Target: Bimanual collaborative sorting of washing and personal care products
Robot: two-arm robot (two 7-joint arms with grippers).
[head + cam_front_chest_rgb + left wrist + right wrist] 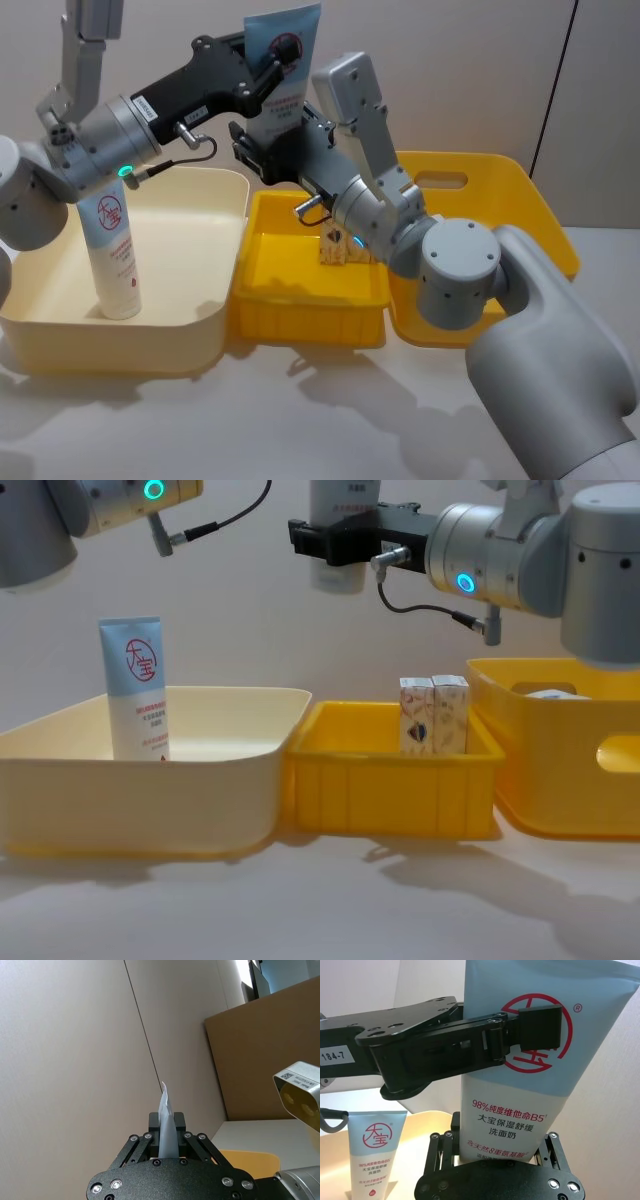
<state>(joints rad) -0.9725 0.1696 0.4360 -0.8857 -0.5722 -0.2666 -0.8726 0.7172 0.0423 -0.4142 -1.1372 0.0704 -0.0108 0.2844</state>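
Right gripper is closing around the lower white end of the raised tube; left gripper pinches its blue top, high over the small yellow bin. Handover: close the right jaws, then free the left jaws, so the right gripper takes the tube away.

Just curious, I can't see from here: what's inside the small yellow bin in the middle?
Two small printed cartons stand upright side by side at the right end of the small yellow bin. The right arm above covers part of its floor in the head view.
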